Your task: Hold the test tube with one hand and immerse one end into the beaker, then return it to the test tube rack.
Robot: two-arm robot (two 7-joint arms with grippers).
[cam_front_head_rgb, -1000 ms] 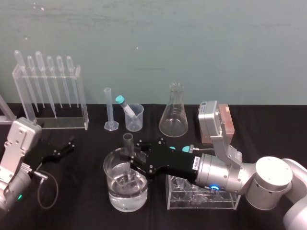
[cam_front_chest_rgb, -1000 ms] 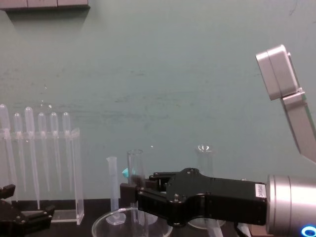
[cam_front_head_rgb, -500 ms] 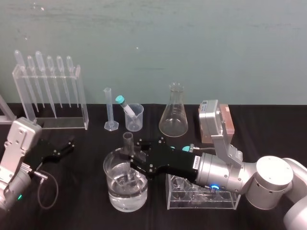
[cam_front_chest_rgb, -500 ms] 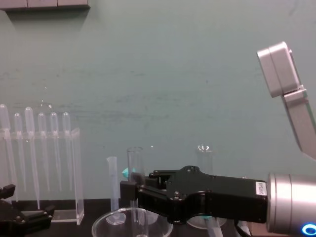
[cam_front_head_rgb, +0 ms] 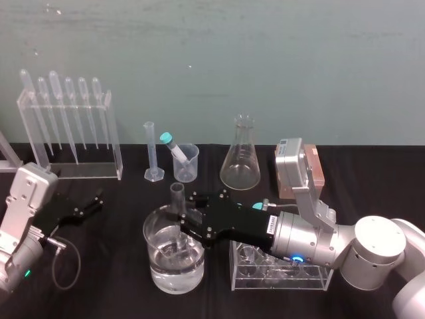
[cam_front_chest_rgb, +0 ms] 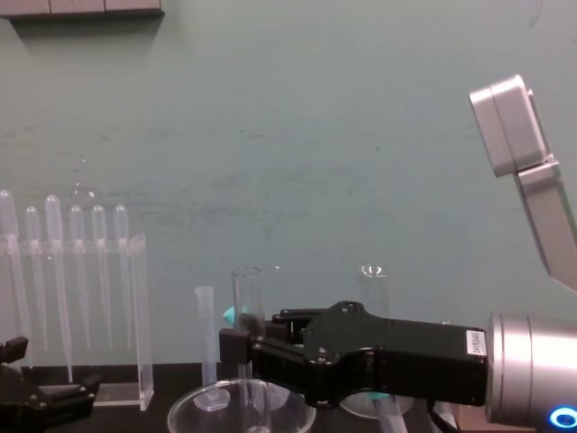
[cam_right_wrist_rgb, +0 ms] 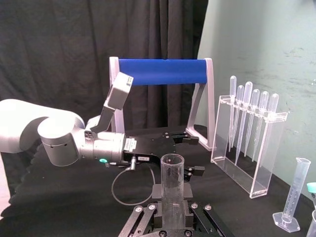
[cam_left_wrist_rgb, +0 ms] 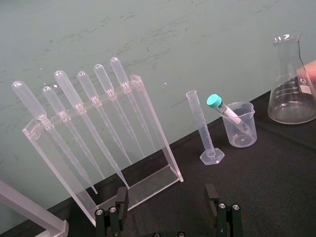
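As right fingers grip, test tube enters beaker.

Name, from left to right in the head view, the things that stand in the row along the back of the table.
pipette stand → graduated cylinder → small beaker → conical flask

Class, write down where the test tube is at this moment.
In the head view, the test tube stands upright left of centre, held by the right gripper, its lower end inside the large beaker, in front of the small beaker.
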